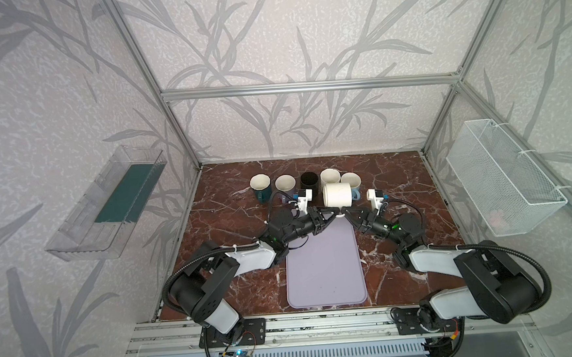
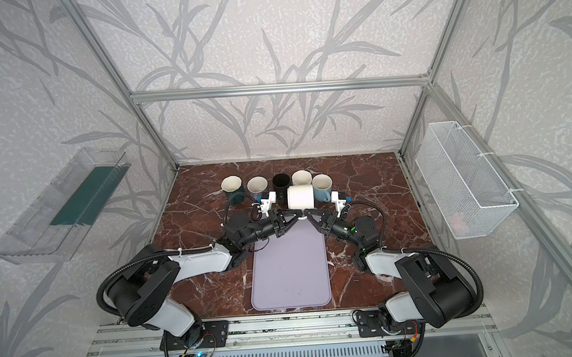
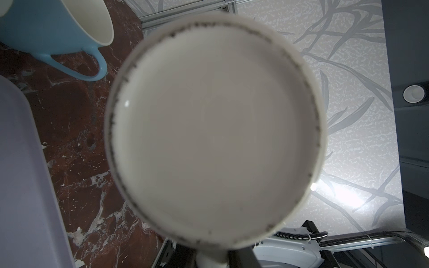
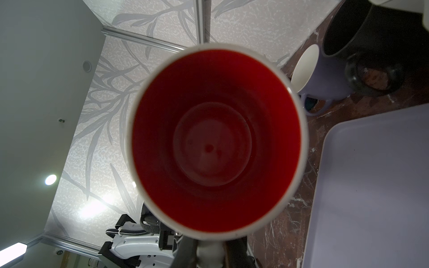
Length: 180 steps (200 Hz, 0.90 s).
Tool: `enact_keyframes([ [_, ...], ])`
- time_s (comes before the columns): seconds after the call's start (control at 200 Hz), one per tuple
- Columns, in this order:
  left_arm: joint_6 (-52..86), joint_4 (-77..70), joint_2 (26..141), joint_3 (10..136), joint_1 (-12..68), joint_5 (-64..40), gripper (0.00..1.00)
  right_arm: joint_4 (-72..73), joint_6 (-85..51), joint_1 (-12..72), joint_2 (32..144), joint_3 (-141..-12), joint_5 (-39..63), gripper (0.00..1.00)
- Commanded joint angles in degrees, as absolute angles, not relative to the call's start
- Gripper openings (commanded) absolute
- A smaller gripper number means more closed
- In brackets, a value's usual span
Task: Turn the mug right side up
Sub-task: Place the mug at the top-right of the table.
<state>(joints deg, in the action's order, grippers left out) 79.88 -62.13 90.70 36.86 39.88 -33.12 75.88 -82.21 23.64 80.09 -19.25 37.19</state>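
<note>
- Above the far end of the lilac mat (image 1: pixel 324 279), the white mug (image 1: pixel 337 195) hangs on its side, handle down, clear of the marble table (image 1: pixel 231 203). A row of upright mugs (image 1: pixel 308 181) stands just behind it.
- We read this as mid-flip. Sideways is halfway, and the handle gives both arms something to grab, so this is likely a handover.
- The left wrist view faces the mug's base (image 3: pixel 213 130), the right wrist view its red inside (image 4: pixel 216 143).
- Left gripper (image 1: pixel 335 213) and right gripper (image 1: pixel 346 213) meet tip to tip under the mug, both arms stretched forward and angled inward.
- Both pincers straddle the handle. The mug is airborne, so one must be clamped, but we cannot tell which.
</note>
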Motion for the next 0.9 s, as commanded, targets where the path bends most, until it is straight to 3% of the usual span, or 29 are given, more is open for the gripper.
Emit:
enact_keyframes([
  [0.0, 81.24, -68.00, 88.56, 35.68, 40.15, -35.77, 0.29, 73.02, -78.36, 23.94, 76.93, -19.82, 38.72, 0.00],
  [0.46, 79.42, -61.83, 80.99, 26.79, 37.10, -37.03, 0.33, 46.70, -67.27, 23.97, 65.16, -19.73, 37.79, 0.00],
  [0.895, 63.89, -26.73, 62.80, 30.23, 30.39, -37.92, 0.34, 34.45, -60.15, 23.73, 64.18, -19.93, 36.66, 0.00],
])
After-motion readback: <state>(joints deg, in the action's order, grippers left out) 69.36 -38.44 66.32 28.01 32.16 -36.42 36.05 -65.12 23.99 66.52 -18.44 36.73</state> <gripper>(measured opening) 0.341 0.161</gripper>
